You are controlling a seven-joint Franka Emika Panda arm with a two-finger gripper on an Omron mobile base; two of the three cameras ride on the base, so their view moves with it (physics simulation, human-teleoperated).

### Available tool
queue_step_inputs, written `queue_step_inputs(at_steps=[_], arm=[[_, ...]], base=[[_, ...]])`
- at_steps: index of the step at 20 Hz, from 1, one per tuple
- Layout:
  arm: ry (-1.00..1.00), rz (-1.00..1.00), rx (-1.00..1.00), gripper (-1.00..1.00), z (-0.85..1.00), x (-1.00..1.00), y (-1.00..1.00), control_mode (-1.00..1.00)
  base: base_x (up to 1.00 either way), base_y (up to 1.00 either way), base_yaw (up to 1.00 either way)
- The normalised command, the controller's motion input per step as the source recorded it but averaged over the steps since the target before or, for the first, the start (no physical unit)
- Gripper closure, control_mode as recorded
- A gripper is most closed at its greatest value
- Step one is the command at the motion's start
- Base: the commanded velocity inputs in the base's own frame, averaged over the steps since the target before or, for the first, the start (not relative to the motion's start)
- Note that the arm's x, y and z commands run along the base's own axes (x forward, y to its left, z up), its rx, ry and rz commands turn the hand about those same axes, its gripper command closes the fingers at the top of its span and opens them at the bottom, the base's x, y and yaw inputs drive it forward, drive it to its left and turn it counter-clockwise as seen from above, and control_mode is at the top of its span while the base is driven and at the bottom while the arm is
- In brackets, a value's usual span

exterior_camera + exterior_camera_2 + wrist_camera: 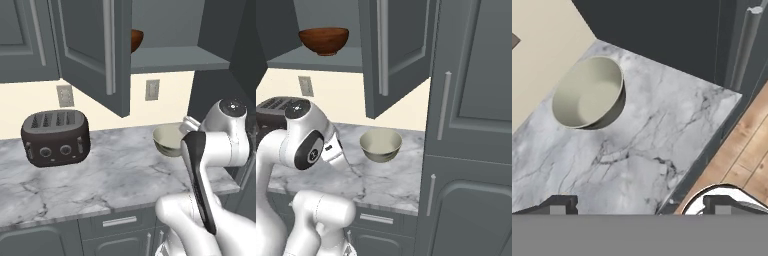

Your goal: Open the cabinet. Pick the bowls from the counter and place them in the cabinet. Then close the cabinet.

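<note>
While the cabinet (381,55) stands open with the wooden bowl (323,40) already on its shelf (316,61), I list the scene from left to right: a dark toaster (56,138) on the far left of the counter (100,180), then the pale bowl (588,92), upright near the back wall, right of centre. My gripper (639,204) hangs wide open and empty over the counter's near right edge. I judge the pale bowl lies ahead of the fingertips and to their left, apart from them, so the next reach goes forward-left and down to its rim.
</note>
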Motion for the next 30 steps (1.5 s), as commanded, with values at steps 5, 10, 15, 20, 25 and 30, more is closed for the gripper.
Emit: queue_step_inputs(at_steps=[5, 10, 15, 20, 25, 30], arm=[[0.0, -0.01, 0.0, -1.0, -0.07, 0.53, -0.16, -1.0], [0.01, 0.0, 0.0, -1.0, -0.23, 0.6, -0.02, -1.0], [0.01, 0.0, 0.0, -1.0, -0.35, 0.38, 0.0, -1.0], [0.07, 0.0, -0.01, -1.0, -0.52, 0.26, 0.0, -1.0], [0.06, 0.0, 0.0, -1.0, -0.47, 0.22, 0.0, -1.0], [0.01, 0.0, 0.0, -1.0, -0.34, 0.3, -0.04, -1.0]], base=[[0.0, 0.0, 0.0], [0.0, 0.0, 0.0], [0.0, 0.0, 0.0], [0.0, 0.0, 0.0], [0.0, 0.0, 0.0], [0.0, 0.0, 0.0]])
